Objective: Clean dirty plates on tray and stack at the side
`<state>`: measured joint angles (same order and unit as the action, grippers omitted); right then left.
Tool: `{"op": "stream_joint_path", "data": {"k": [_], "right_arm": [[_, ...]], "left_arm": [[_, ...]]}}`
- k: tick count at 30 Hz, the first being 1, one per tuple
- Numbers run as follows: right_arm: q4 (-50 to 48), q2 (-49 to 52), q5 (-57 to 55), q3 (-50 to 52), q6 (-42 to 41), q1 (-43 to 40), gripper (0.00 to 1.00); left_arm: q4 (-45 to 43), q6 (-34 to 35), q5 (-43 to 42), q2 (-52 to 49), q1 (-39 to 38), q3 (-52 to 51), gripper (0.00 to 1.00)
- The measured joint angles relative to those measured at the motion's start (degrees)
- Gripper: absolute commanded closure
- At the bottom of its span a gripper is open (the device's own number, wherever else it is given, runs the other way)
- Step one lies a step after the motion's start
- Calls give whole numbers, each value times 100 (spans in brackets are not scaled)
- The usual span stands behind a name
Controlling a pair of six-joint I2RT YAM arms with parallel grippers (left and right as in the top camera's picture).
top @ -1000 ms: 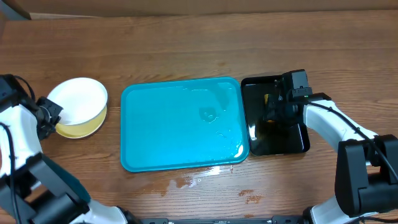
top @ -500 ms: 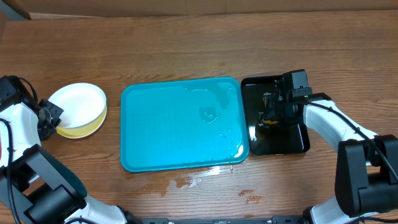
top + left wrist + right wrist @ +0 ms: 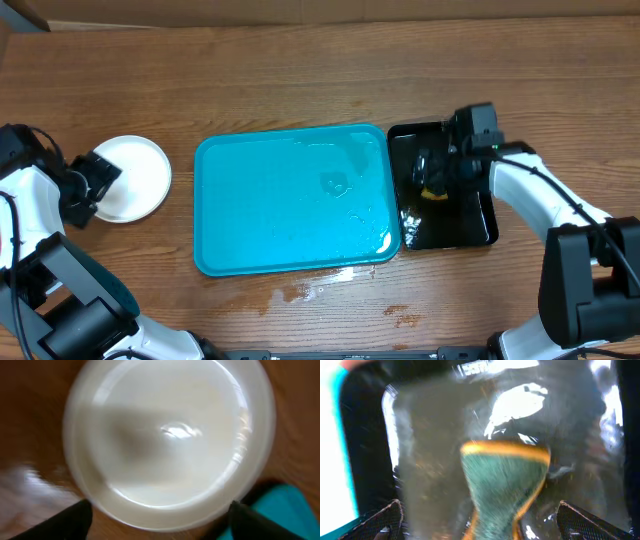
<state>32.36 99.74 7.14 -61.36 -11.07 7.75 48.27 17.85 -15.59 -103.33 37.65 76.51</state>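
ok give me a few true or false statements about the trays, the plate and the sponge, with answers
1. The turquoise tray holds no plates. True.
2. The white plate sits right of that tray. False: it sits left of it, on the table.
3. The sponge is in the black tray. True.
4. The left gripper is shut on the plate. False: its jaws stand open at the plate's edge.
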Motion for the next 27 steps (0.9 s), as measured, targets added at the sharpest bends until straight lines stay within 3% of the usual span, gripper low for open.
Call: {"op": "stream_joint_path", "data": {"k": [5, 12, 19, 27], "right_arm": [[79, 0, 13, -584, 42, -22, 0], [133, 0, 13, -597, 59, -20, 0], [136, 0, 13, -595, 61, -22, 0], [133, 0, 13, -597, 59, -22, 0]], "left_arm": [[107, -468, -1683, 0, -57, 4, 0], [214, -472, -2417, 0, -446, 4, 0], [214, -472, -2417, 0, -656, 4, 0], [216, -472, -1056, 0, -656, 4, 0]]}}
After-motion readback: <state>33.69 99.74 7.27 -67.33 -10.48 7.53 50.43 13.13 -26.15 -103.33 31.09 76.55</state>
